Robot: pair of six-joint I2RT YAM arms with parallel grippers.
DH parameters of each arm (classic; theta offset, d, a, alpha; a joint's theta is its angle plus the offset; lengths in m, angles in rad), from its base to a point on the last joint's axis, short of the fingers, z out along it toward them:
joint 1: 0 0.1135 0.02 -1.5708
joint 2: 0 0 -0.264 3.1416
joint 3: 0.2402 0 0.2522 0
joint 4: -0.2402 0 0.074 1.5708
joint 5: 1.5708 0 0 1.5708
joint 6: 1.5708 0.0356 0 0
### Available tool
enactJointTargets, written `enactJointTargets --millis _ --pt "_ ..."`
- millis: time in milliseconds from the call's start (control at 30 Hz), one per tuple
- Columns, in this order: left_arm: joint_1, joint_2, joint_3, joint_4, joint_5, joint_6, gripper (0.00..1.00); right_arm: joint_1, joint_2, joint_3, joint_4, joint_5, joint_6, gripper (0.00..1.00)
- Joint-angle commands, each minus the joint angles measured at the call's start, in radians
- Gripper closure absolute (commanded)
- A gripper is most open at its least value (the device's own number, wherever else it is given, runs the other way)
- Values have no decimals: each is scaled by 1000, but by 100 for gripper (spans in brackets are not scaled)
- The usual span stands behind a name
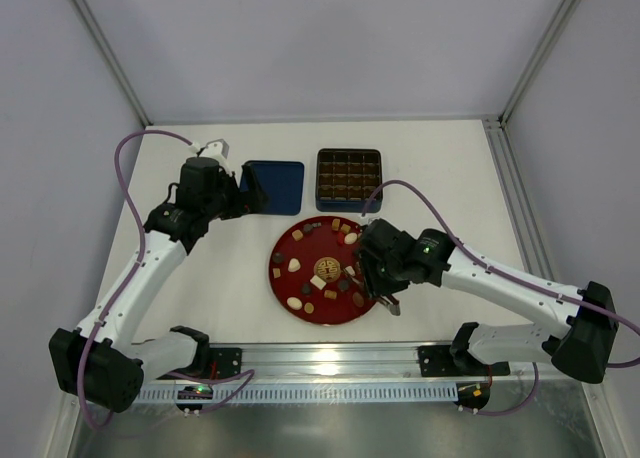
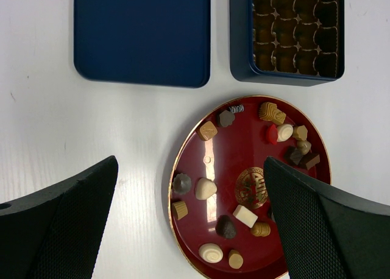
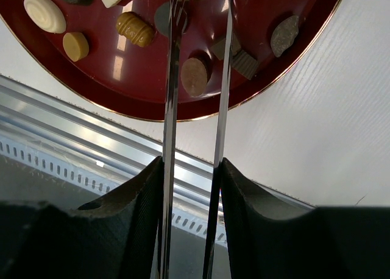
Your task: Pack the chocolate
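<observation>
A robotics lab cell is indicated: a plain white worktop (image 1: 200, 288) is enclosed by bare pale-grey panels (image 1: 320, 38) framed in silver metal posts (image 1: 105, 48), and black-and-white robot arms (image 1: 150, 268), trailed by purple cables (image 1: 119, 163), are bolted to a slotted aluminium rail (image 1: 330, 356).

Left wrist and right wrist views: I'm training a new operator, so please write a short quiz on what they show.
1. True or false: the lid sits on the tin.
2. What does the right gripper hold?
3. The chocolates lie on: A the lid, B the tin, C the plate.
Key: 1 false, it lies beside the tin; 2 metal tongs; 3 C.
</observation>
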Motion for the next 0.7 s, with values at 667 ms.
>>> enactJointTargets --millis 667 --pt "5 -8 0 22 -10 9 0 3 57 179 -39 80 -31 67"
